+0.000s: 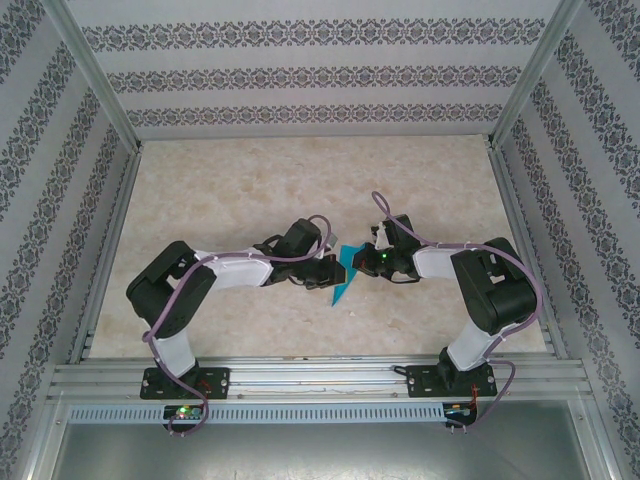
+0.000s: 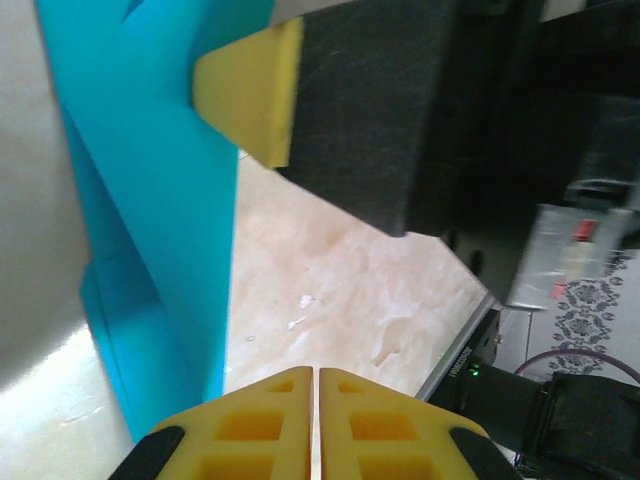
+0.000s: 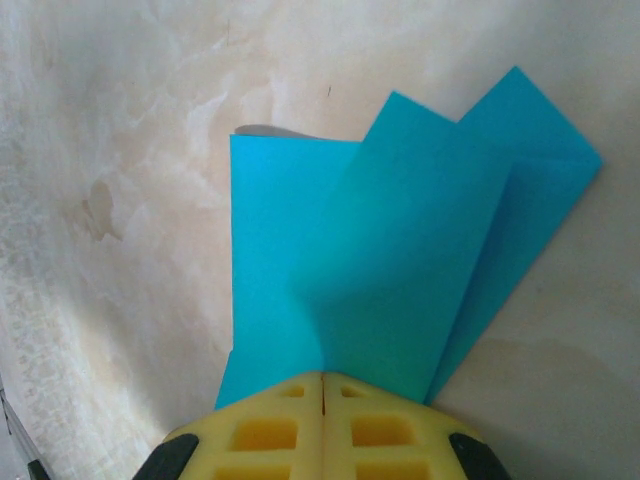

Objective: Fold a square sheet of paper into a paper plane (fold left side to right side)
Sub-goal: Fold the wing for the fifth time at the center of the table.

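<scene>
A: The right gripper (image 3: 322,395), yellow pads clenched on the folded teal-blue square sheet of paper (image 3: 400,250), which fans toward 12 o'clock.
B: The left gripper (image 2: 317,395), pads slightly apart, sheet at 9 o'clock; beige marbled tabletop (image 1: 250,190), patterned walls (image 1: 300,80).

One teal paper (image 1: 342,277), two arms (image 1: 200,280), one table (image 1: 250,190)

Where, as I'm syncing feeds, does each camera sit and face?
Top external: above and behind, looking down on the table; left arm, right arm, folded teal paper.
Left wrist: past the left gripper toward the paper and the other arm's yellow finger.
Right wrist: down past the right gripper onto the paper.
All three share the paper.
</scene>
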Tool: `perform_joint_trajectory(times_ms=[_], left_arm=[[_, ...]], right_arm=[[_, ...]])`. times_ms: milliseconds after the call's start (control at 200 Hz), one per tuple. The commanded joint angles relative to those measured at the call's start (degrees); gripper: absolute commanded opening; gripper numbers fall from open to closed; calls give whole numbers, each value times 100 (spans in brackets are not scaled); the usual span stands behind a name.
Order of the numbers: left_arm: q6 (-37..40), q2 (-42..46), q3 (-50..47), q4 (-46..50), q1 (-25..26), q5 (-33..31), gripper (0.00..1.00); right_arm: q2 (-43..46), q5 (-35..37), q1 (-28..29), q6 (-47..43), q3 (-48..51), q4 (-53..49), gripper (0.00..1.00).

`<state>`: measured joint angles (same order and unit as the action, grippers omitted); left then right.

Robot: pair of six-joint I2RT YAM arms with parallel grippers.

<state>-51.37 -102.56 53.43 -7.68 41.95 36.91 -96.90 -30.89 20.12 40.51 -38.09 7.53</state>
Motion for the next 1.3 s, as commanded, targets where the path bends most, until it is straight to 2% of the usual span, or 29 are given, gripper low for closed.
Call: perform_joint_trajectory(times_ms=[0,515,1294], left_arm=[[39,-128,148,31,58,117,11],[3,-456,-105,-150,63,55,11],[207,-420,-197,203,58,-315,11]], right_arm=[[-373,400,106,-140,240,-753,0],[-435,435,115,-201,153,-889,0],[-451,557,203,-278,21,-1135,0]])
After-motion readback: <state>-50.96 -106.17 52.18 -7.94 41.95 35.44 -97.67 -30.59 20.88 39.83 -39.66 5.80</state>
